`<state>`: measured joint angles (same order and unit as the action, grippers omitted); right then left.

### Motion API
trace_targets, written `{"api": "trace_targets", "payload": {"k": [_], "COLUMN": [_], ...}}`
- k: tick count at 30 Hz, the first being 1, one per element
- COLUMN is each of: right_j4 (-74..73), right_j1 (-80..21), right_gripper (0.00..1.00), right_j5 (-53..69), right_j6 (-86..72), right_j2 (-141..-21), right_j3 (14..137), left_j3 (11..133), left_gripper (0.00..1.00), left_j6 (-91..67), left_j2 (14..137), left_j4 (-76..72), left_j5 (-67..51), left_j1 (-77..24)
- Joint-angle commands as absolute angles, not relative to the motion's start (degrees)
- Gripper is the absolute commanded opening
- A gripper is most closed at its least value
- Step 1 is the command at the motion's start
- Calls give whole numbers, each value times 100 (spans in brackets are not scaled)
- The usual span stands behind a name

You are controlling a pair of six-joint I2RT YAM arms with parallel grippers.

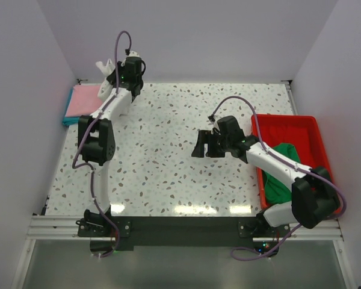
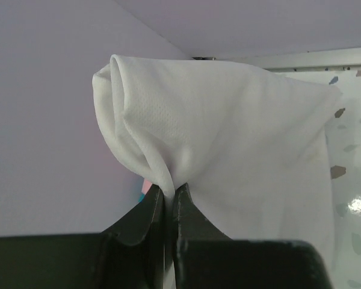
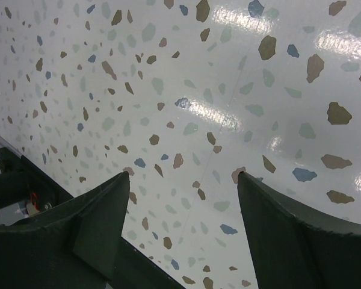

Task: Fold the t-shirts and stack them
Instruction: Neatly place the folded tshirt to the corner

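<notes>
Left gripper [image 2: 170, 192] pinched tight on bunched white t-shirt [image 2: 228, 132], far-left corner. Pink t-shirt [image 1: 84, 99] atop teal t-shirt [image 1: 68, 118] lies just left of it: your left arm nearer. Right gripper [image 3: 182, 176] wide, empty, mid-table; green t-shirt [image 1: 287, 153] to its right in red tray [image 1: 289, 123].

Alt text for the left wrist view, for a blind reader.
The left gripper, shut, pinches a bunched white t-shirt that fills the middle of the frame. Pale wall behind on the left, speckled table at the right edge.

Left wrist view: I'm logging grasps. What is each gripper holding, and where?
The left gripper pinches the white t-shirt at a gathered fold; the right gripper is open, holding nothing.
</notes>
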<state>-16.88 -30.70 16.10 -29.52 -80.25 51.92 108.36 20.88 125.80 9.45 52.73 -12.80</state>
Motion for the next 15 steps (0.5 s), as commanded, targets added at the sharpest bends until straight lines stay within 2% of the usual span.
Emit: {"api": "trace_targets", "payload": {"k": [1, 15], "right_j4": [-1521, -1564], "right_j1": [-3094, -3111], "right_gripper": [75, 75], "right_j5": [1767, 1696], "right_j6": [-2953, -2997], "right_j2": [-7936, -8183], "right_j3": [5221, 5467], "left_j3": [11407, 11882], "left_gripper": [0, 0], "left_j6": [2812, 2830], "left_j2": [12682, 12542], "left_j4": [386, 817], "left_j5": [5142, 4413], "left_j1": [-1222, -1116]}}
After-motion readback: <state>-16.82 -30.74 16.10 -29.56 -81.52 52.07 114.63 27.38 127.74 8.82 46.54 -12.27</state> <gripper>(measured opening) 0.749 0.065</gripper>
